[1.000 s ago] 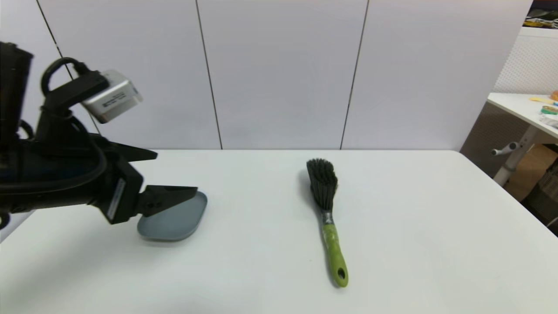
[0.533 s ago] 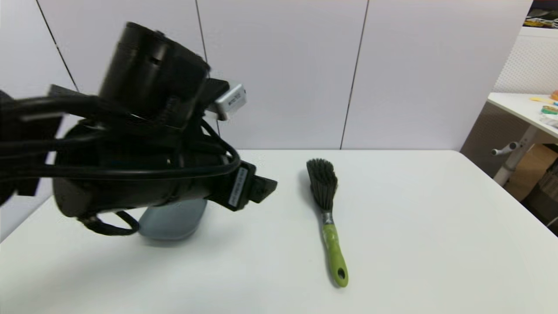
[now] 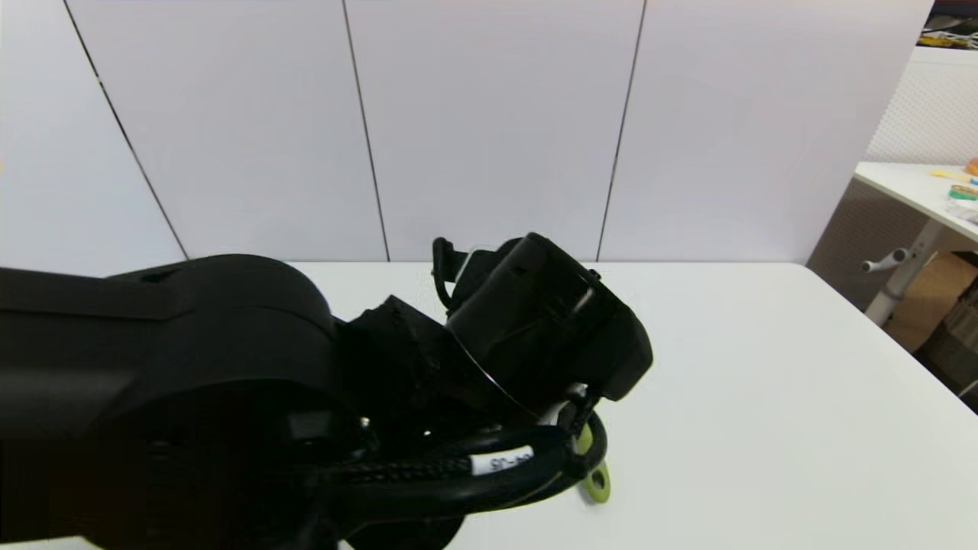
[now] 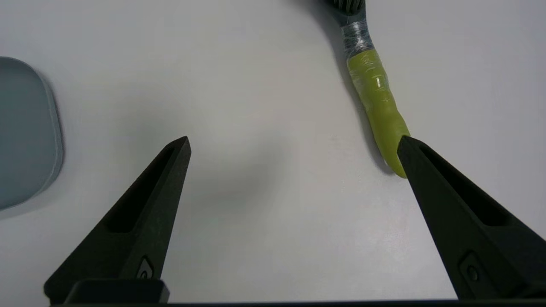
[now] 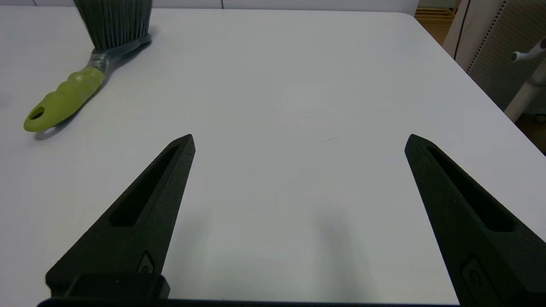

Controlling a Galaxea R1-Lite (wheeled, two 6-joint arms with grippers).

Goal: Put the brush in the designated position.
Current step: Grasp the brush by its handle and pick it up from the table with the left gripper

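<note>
The brush lies flat on the white table. In the left wrist view its lime-green handle [image 4: 377, 98] and silvery neck band [image 4: 357, 34] show, with the bristle head cut off at the edge. My left gripper [image 4: 294, 143] hovers open above the table beside the handle, one fingertip [image 4: 409, 149] overlapping the handle's end. In the head view my left arm [image 3: 535, 321] covers the brush except the handle's end hole [image 3: 597, 483]. My right gripper [image 5: 298, 138] is open with nothing between its fingers, well to the side of the brush [image 5: 64, 100].
A grey-blue rounded plate [image 4: 25, 132] lies on the table to the other side of the left gripper from the brush; the arm hides it in the head view. A second table [image 3: 917, 191] stands off to the right, beyond the table's right edge.
My left arm has swung right, from over the plate to over the brush. It now hides the plate and most of the brush in the head view. The brush has not moved.
</note>
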